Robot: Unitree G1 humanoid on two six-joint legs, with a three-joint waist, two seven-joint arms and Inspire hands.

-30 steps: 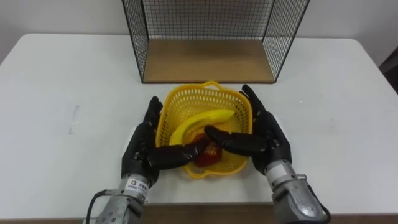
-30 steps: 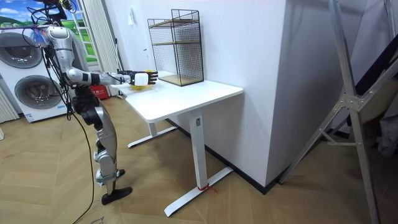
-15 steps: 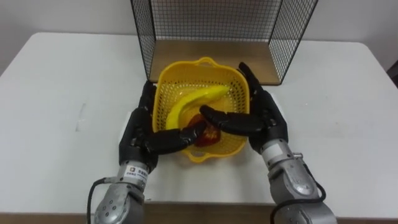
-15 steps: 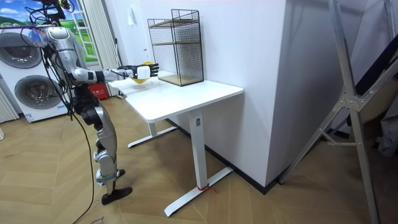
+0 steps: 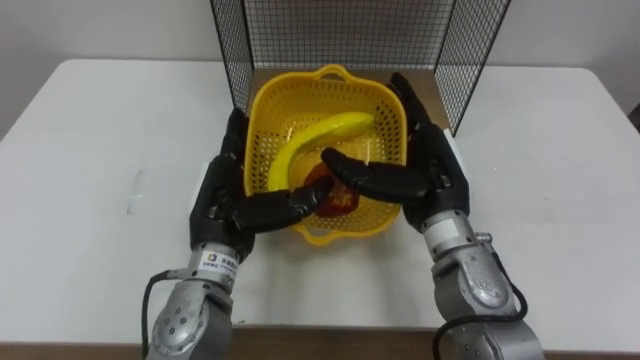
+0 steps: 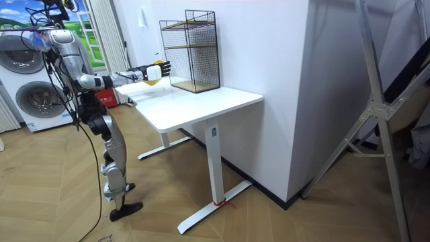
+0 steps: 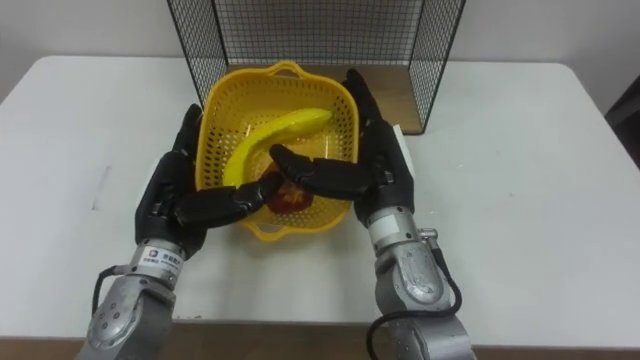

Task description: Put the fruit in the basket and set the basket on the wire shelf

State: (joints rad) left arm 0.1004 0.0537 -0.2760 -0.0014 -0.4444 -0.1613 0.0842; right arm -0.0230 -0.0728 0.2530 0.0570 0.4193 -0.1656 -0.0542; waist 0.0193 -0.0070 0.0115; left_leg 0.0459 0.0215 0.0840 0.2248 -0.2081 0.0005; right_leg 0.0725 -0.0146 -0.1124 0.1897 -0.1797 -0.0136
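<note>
Already past loading and into the carry. Standing at the white table (image 5: 90, 150), facing the wire shelf (image 5: 340, 30). Holding the yellow basket (image 5: 330, 72) raised at the shelf's open front, clamped between left hand (image 5: 222, 205) and right hand (image 5: 432, 172), with fingers (image 5: 412, 118) flat along its sides and thumbs hooked over the near rim. Inside, a banana (image 5: 315, 140) and a red fruit (image 5: 338, 200). Next, probably: push forward level, lower onto the shelf's bottom. Compared with a second ago, lifted off the table and nearer the shelf.

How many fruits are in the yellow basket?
2. The banana lies slantwise across the middle of the basket. A red fruit sits at the bottom by the front wall, partly hidden. Another could hide beneath them.
</note>
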